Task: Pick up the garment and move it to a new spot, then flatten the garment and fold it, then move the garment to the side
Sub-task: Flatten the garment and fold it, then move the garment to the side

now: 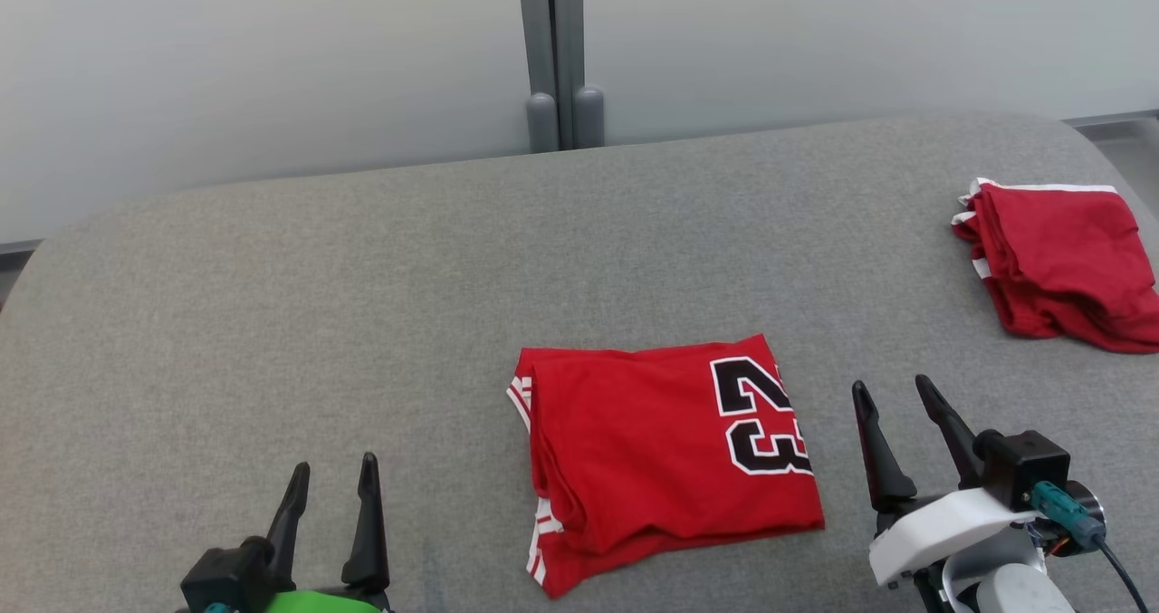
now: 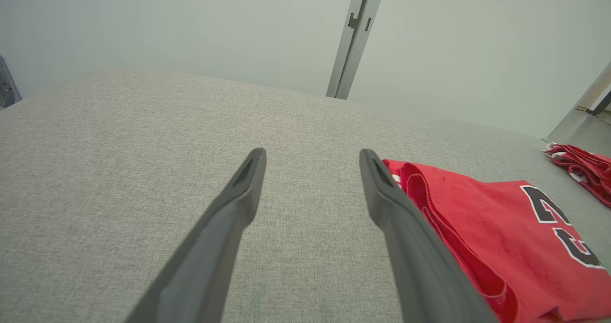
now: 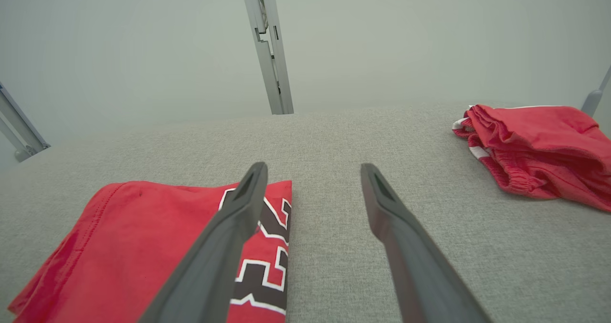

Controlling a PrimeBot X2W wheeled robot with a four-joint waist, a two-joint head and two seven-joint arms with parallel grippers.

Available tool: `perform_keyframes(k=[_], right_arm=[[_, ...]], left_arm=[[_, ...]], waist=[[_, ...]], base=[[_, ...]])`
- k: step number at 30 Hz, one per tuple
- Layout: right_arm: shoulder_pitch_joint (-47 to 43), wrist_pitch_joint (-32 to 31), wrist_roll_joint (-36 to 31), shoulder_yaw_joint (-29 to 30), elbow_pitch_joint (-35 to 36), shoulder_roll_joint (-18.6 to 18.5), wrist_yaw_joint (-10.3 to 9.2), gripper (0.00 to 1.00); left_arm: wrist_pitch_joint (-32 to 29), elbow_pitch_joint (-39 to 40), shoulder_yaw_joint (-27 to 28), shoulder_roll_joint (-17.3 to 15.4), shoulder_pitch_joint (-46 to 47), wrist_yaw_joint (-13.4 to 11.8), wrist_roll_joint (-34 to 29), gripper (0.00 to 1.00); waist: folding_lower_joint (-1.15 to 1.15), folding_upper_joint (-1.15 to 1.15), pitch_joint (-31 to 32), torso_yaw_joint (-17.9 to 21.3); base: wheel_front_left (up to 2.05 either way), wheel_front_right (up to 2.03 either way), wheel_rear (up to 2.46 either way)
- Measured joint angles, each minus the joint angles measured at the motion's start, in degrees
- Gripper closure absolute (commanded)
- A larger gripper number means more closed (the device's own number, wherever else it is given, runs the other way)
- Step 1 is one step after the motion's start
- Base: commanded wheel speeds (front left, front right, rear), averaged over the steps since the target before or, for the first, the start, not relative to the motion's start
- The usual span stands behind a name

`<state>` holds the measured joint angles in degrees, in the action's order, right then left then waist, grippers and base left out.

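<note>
We see the jersey (image 1: 652, 450) lying folded on the grey worktop (image 1: 272, 278), near its front edge and between our two grippers. It is red and folded into a rough rectangle. A black, white-edged 23 sits on its top face towards the right side. White-striped trim shows along its left edge, where the layers stack. Its front left corner pokes out a little past the rest.

Our left gripper (image 1: 335, 462) hangs at the lower left of the head view, well to the left of the jersey. Its jaws stand apart with nothing between them. In the left wrist view, bare grey cloth shows between them, and the jersey's folded edge lies off to the right.

Our right gripper (image 1: 889, 381) is just to the right of the jersey, near the side that bears the number. Its jaws are also spread and empty. In the right wrist view, one jaw crosses in front of the 23 and the other is over bare worktop. Neither gripper touches the cloth surface.

Another garment (image 1: 1059, 260), red with white trim and loosely folded, lies at the far right of the worktop, well apart from the jersey. Behind the worktop is a pale wall (image 1: 272, 52) with a grey post (image 1: 552, 52).
</note>
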<state>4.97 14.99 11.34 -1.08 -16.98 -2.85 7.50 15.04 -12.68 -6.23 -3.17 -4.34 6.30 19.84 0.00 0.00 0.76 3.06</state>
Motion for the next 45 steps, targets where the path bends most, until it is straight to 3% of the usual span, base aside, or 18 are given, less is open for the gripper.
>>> perform_keyframes(k=[13,21,28,37,43,44,45], right_arm=[[2.49,-1.11,-0.60,-0.67,-2.87,0.02,0.00,0.00],[10.03,-12.92,-4.63,-1.96,-5.46,-0.41,0.00,0.00],[12.19,-23.17,-2.00,-4.92,-7.58,-3.27,0.00,0.00],[13.83,-30.11,4.16,-8.51,-11.50,-4.81,0.00,0.00],[15.99,-31.60,6.37,-10.93,-15.27,-4.95,-0.01,0.00],[16.32,-31.51,6.77,-11.37,-15.80,-4.88,-0.02,0.19],[16.73,-31.07,7.10,-11.90,-16.31,-4.83,-0.02,0.54]], left_arm=[[0.00,-0.19,0.77,0.21,-0.02,0.32,-1.32,0.00],[0.00,-0.51,0.86,0.26,0.88,0.48,-1.97,0.00],[-0.01,-0.96,0.69,0.29,2.12,0.48,-2.23,0.00],[0.00,-1.22,0.21,0.29,3.46,0.48,-2.15,0.00],[0.00,-1.57,-0.12,0.29,3.74,0.49,-2.25,0.00],[-0.01,-1.60,-0.14,0.29,3.75,0.49,-2.27,0.00],[0.00,-1.65,-0.21,0.29,3.76,0.49,-2.36,0.00]], waist=[[0.00,0.00,-0.67,-0.57],[0.00,0.00,-2.52,-1.42],[0.00,0.00,-4.72,-2.85],[0.00,0.00,-7.18,-4.76],[0.00,0.00,-7.88,-5.51],[0.00,0.00,-7.92,-5.55],[0.00,0.00,-7.92,-5.52]], base=[[0.00,0.00,0.00],[0.00,0.00,0.00],[0.00,0.00,0.00],[0.00,0.00,0.00],[0.00,0.00,0.00],[0.00,0.00,0.00],[0.00,0.00,0.00]])
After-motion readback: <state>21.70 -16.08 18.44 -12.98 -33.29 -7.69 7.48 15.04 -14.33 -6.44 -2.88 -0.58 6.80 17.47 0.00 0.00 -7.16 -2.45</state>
